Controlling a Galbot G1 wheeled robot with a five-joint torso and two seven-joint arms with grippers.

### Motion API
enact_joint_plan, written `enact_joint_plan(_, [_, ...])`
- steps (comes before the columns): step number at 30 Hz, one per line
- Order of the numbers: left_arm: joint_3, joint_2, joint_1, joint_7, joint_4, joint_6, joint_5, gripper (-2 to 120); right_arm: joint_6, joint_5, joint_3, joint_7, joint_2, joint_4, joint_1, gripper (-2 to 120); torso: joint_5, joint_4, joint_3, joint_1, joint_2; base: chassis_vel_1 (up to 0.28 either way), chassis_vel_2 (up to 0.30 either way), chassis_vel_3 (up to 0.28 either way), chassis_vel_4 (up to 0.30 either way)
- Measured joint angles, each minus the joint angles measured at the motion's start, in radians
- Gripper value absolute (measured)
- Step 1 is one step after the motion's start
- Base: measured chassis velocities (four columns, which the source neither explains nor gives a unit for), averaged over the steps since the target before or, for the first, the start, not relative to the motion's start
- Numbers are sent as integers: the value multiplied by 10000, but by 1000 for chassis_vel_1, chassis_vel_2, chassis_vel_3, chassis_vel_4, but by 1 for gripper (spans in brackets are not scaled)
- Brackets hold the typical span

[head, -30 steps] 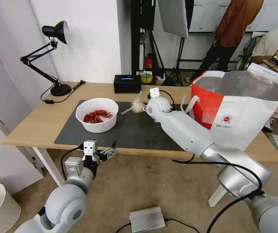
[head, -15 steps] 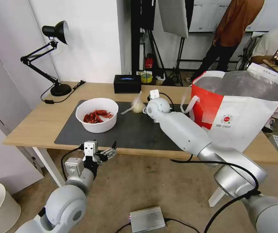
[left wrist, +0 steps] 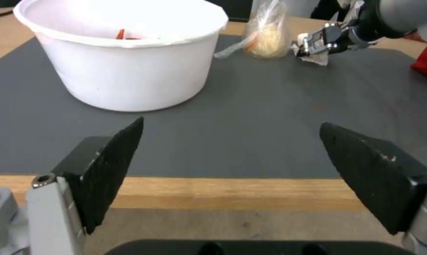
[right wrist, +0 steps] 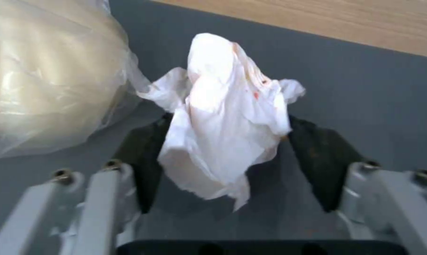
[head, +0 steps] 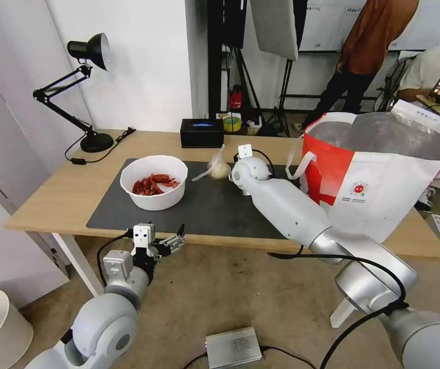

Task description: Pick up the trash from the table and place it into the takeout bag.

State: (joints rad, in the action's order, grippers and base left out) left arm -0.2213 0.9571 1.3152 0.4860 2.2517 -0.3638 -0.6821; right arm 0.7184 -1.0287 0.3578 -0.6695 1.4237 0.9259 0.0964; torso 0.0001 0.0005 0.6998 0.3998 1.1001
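- The right gripper (right wrist: 223, 148) is closing its two dark pads around a crumpled white tissue with faint red stains (right wrist: 227, 117), low over the large dark grey rectangular mat (head: 204, 205) – a grasp not yet made, the tissue not yet carried off.
- Just beside that gripper lies the knotted clear plastic bag with pale contents (head: 218, 168); farther from it, towards the left arm, stands the white round bowl of red crayfish shells (head: 153, 182).
- The large white and red takeout bag with silver foil lining (head: 378, 169) stands open on the far side of the right arm; I cannot see what it holds.
- The left gripper (left wrist: 232, 166) hangs spread wide and empty just off the near edge of the long light-wood table (head: 66, 195), the bowl ahead of it.
- Judged from this: no item in hand yet, two untouched – most of the work remains.
- Count on the table: one bowl, one knotted bag, one tissue, one takeout bag.
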Motion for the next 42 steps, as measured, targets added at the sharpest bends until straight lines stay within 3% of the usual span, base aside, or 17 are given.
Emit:
enact_joint_plan(8, [0, -57, -47, 0, 6, 7, -6, 100, -5, -30, -78, -27, 7, -9, 54, 34, 0, 0, 0, 0, 0, 0, 0, 0, 0])
enact_joint_plan(12, [0, -73, -67, 0, 7, 12, -14, 100, -3, -109, -142, -184, -26, 58, 100, 15, -1, -6, 3, 1, 0, 0, 0, 0, 0])
enact_joint_plan(15, [-1, -76, -66, 0, 7, 15, -15, 100, 5, -199, -218, -295, -72, 162, 129, 10, -1, -10, 3, 1, -2, 0, 0, 0, 0])
enact_joint_plan(24, [-1, -68, -59, -2, 8, 27, -16, 100, 12, -355, -313, -344, -76, 420, 96, 0, -1, -7, 4, 3, -3, 0, 0, 0, 0])
enact_joint_plan(32, [-37, -63, 0, -1, 39, 34, -14, 100, -203, -385, -432, -325, -106, 924, 22, 0, -1, -4, 4, 3, -3, 0, 0, 0, 0])
enact_joint_plan(42, [-75, -39, 71, -2, 86, 41, -3, 100, -209, -1427, -646, -1174, -1214, 3698, 6, 0, 0, -6, 2, 3, -2, 0, 0, 0, 0])
